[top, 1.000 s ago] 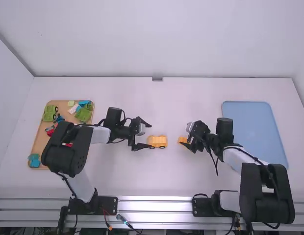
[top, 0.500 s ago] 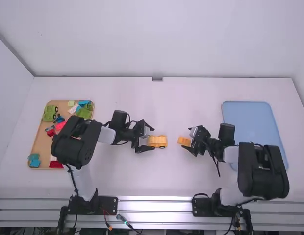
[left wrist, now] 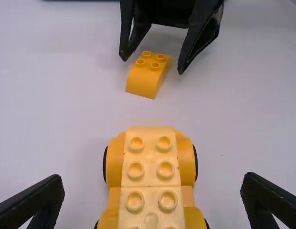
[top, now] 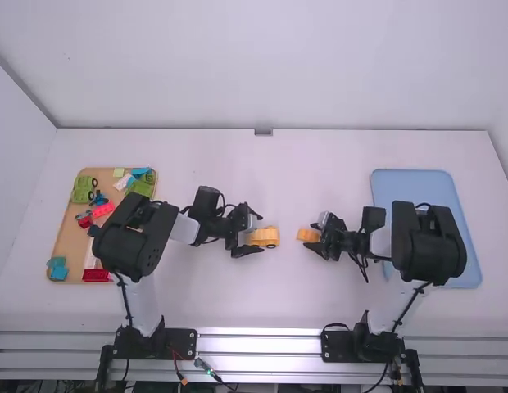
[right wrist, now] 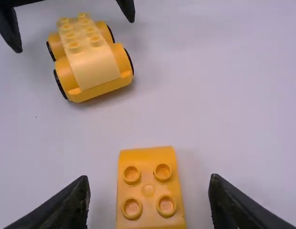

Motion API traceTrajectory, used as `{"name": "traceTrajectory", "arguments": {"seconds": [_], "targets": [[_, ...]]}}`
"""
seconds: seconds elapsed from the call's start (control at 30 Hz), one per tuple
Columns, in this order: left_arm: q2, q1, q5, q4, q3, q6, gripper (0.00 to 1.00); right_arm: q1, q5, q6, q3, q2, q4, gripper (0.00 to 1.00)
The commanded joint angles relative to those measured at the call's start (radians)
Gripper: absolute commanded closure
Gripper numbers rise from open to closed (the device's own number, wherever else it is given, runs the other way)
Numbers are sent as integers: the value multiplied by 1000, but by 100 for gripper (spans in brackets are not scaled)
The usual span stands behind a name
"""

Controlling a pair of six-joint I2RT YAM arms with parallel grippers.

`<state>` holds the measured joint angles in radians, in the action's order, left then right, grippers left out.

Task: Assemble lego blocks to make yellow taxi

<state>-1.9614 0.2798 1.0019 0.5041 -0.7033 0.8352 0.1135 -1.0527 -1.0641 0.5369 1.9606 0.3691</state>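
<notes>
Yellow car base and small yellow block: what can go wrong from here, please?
The car base stands on wheels, and it may slide sideways or turn if one finger of the left gripper touches first. The small block lies ungripped between the open fingers of the right gripper; uneven closing could push or turn it.

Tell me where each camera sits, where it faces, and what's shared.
High view: fixed above and behind the arms, facing forward and down onto the table; both arms show.
Left wrist view: on the left arm, facing down at the wheeled base; left end effector open.
Right wrist view: on the right arm, facing down at the yellow block; right end effector open.
Both wrist views share the wheeled base and yellow block.
</notes>
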Motion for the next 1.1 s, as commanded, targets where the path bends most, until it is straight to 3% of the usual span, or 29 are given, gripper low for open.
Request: {"name": "traceTrajectory", "arguments": {"seconds": [0.0,0.07,0.1,0.2,0.33,0.47,0.5,0.53,0.7,0.83,0.93,1.07], "targets": [[-6,3,-11,31,32,-49,1,-12,-17,-48,34,16,-37,41],[-6,3,-47,100,64,-90,1,-24,-12,-93,57,16,-102,52],[-6,3,-47,100,64,-90,1,-24,-12,-93,57,16,-102,52],[-6,4,-50,165,105,-92,1,-24,18,-114,86,16,-166,65],[-6,4,-54,189,121,-91,1,-24,39,-124,105,16,-223,70],[-6,4,-51,161,103,-91,1,-23,32,-130,103,16,-228,72],[-6,5,-55,143,94,-91,1,-23,28,-130,103,16,-225,69],[-6,5,-52,120,81,-91,1,-23,34,-130,104,16,-224,57],[-6,4,-50,76,53,-91,1,-32,76,-129,99,16,-223,47],[-6,6,-50,79,55,-91,1,-51,90,-127,90,16,-213,58],[-6,6,-50,79,56,-91,1,-62,81,-126,94,16,-211,74],[-6,8,-50,79,56,-87,1,-61,81,-106,108,16,-224,77]]}}
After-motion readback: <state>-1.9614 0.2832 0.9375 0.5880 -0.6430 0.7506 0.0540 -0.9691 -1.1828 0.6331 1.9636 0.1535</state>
